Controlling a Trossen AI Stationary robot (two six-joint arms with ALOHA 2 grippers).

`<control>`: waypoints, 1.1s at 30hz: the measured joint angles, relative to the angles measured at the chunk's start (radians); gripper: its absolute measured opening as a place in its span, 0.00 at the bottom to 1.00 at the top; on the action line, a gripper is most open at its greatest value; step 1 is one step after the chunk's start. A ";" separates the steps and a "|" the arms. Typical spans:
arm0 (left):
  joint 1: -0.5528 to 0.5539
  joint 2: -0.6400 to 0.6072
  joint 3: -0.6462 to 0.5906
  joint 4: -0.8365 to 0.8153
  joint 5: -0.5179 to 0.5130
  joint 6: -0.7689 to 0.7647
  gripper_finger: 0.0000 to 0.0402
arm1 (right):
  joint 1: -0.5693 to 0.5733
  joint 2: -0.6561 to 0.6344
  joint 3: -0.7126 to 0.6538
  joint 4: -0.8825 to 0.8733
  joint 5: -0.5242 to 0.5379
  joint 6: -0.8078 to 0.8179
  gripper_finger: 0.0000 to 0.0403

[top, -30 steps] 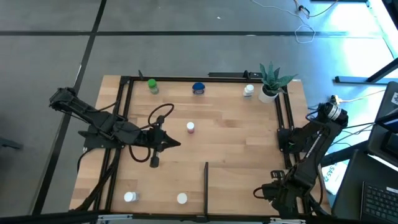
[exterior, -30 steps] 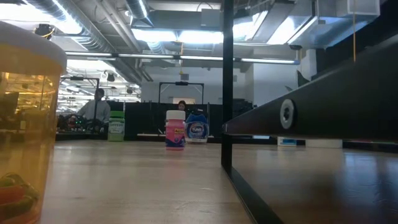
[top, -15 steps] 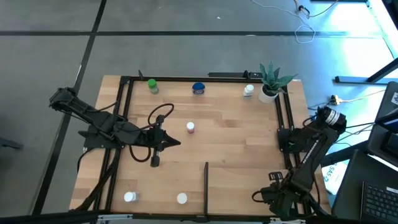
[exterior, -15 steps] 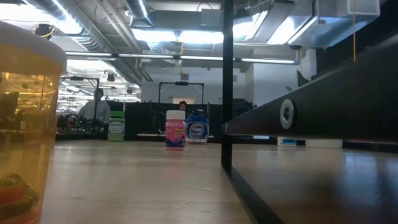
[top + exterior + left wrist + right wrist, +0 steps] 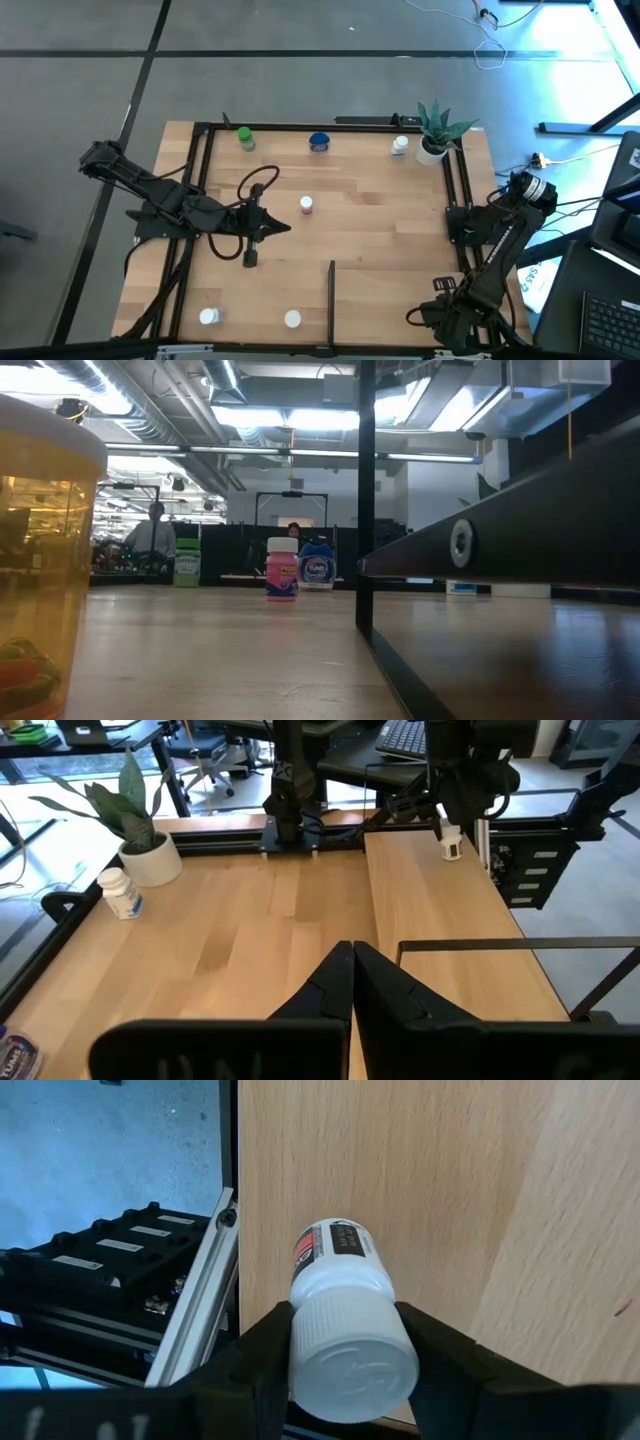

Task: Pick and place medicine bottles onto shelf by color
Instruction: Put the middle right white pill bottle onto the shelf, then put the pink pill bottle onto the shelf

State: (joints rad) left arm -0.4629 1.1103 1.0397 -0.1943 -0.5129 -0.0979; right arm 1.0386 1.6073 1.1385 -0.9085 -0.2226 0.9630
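My right gripper [image 5: 350,1370] is shut on a white-capped bottle with a red and black label [image 5: 340,1250], at the table's near right corner [image 5: 418,312]. The left wrist view shows this bottle [image 5: 450,842] from afar. My left gripper [image 5: 288,228] is shut and empty, above the planks left of centre. A pink bottle [image 5: 306,205] stands on its base beside the left gripper. A green bottle [image 5: 244,137], a blue one [image 5: 319,142] and a white one [image 5: 400,146] stand along the far rail. Two white-capped bottles [image 5: 208,317] [image 5: 292,319] stand at the near edge. My right gripper pinches the bottle's white cap [image 5: 352,1342] between its two fingers [image 5: 255,1365], one on each side. The fingers come from above, pointing down. The bottle hangs upright below them, over the planks. I cannot tell whether its base touches the wood.
A potted plant [image 5: 435,130] stands in the far right corner. A short black divider bar [image 5: 331,290] runs from the near edge. Black frame rails [image 5: 196,180] edge the planks. An orange bottle [image 5: 40,560] stands right before the low camera. A person [image 5: 155,535] shows in the room behind.
My right arm has shifted slightly toward the table's near edge, still shut on the white-capped bottle.
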 joint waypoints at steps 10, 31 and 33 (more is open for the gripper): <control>0.000 0.000 0.000 0.000 0.000 0.000 0.00 | 0.000 0.004 -0.005 -0.005 0.007 -0.003 0.52; 0.000 0.000 0.000 -0.008 0.000 0.003 0.00 | -0.003 0.001 0.080 -0.060 0.011 0.009 0.52; 0.000 0.000 0.000 -0.008 0.000 0.005 0.00 | -0.002 0.001 0.093 -0.086 0.011 0.027 0.52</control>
State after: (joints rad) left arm -0.4630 1.1103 1.0396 -0.2028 -0.5125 -0.0933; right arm 1.0363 1.6084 1.2311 -0.9948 -0.2111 0.9902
